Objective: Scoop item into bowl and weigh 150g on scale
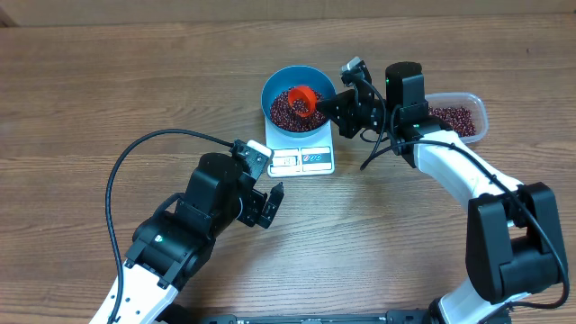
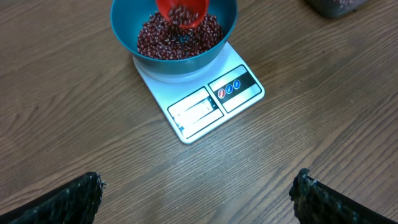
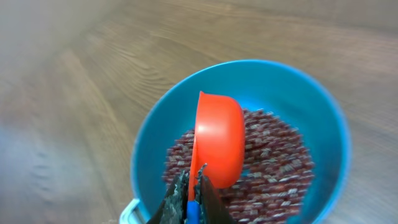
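Item: the beans (image 1: 286, 110) lie as a loose mass covering the bottom of the bowl (image 1: 273, 86). The bowl stands on the scale (image 1: 302, 161), over its 12 o'clock half. The display and buttons at the 6 o'clock edge are uncovered, and the reading is too small to tell.

A red scoop (image 1: 304, 97) hangs over the bowl, tipped on its side. The left wrist view shows beans at its mouth.

The right gripper (image 3: 190, 194) reaches in from the bowl's 3 o'clock side, its fingers clamped on the scoop's blue handle.

A clear tub (image 1: 474, 105), well out at 3 o'clock from the bowl, holds more beans.

The left gripper (image 2: 199, 198) hovers above the table (image 1: 108, 90) at about 7 o'clock from the scale. Its fingers are spread wide with nothing between them, clear of scale and bowl.
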`<state>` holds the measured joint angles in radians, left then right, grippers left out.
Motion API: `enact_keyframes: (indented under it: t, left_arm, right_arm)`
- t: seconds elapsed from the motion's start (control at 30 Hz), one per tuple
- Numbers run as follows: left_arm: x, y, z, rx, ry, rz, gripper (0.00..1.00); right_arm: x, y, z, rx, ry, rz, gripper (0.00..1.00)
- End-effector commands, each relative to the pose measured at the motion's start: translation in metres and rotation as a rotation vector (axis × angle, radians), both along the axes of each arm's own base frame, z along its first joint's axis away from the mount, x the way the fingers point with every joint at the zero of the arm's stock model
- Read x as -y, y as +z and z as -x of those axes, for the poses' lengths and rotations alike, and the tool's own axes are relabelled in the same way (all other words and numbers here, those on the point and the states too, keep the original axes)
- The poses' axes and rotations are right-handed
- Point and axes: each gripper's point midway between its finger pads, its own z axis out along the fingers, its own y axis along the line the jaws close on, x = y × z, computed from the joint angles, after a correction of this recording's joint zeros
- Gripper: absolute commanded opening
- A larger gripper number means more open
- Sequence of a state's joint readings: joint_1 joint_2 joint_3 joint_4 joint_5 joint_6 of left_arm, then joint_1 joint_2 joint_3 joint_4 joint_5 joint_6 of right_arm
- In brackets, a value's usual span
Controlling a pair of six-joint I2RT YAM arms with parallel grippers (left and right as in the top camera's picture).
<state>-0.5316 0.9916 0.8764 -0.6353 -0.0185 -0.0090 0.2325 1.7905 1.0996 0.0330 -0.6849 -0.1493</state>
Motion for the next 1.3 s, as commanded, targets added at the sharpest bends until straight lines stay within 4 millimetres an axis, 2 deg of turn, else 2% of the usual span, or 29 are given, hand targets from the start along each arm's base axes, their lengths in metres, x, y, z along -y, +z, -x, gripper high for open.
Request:
enact_keyframes:
  t: [0.0,0.17,0.43,0.57,0.73,0.87,1.0,1.13,1.27]
  left_arm:
    - [0.004,0.0,0.001,-0.008,-0.003,0.018,1.0]
    - [0.004,0.0,0.001,-0.008,-0.003,0.018,1.0]
    - [0.004,0.0,0.001,-0.008,-0.003,0.018,1.0]
    - [0.004,0.0,0.001,-0.008,-0.003,0.018,1.0]
    - [0.004,0.0,0.001,-0.008,-0.003,0.018,0.99]
    - [0.004,0.0,0.001,-0.008,-0.003,0.018,1.0]
    - [0.004,0.0,0.001,-0.008,-0.003,0.018,1.0]
    - [0.004,0.0,0.001,-0.008,-0.003,0.018,1.0]
    - [0.004,0.0,0.001,-0.008,-0.003,0.018,1.0]
  right_arm:
    - [0.005,0.024,-0.012,0.167,-0.002,0.084,0.04]
    - [-0.007,0.019,0.001,0.155,0.065,0.088,0.04]
    - [-0.015,0.019,0.003,0.189,0.087,0.108,0.04]
    - [-0.011,0.019,-0.004,0.209,0.046,0.139,0.04]
    - [-0.015,0.02,-0.001,0.193,0.054,0.116,0.04]
    - [-0.014,0.029,-0.009,0.243,0.033,0.112,0.04]
    - [-0.019,0.023,0.0,0.204,0.063,0.106,0.04]
    - [-0.015,0.024,-0.007,0.221,0.027,0.126,0.04]
    - [-0.019,0.025,-0.004,0.209,0.042,0.107,0.04]
